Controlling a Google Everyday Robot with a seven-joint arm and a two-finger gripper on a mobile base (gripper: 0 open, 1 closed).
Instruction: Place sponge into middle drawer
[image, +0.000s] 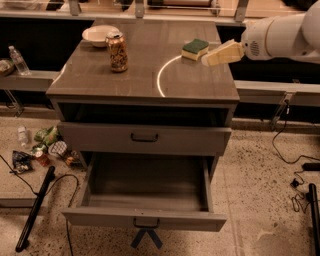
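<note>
The sponge (195, 48), pale yellow with a dark green top, lies on the cabinet top (145, 80) towards its back right. My gripper (207, 60), cream coloured on a white arm, comes in from the right. Its tip hangs just right of the sponge and slightly nearer the camera, well above the sponge's height. The middle drawer (100, 216), the lower of the two, is pulled out wide and shows nothing inside it. The upper drawer (145, 137) is shut.
An orange patterned can (117, 51) and a pale bowl (99, 34) stand at the cabinet top's back left. Litter and bottles (45, 150) lie on the floor at the left, with a black pole (35, 210). Cables (295, 165) run on the floor at the right.
</note>
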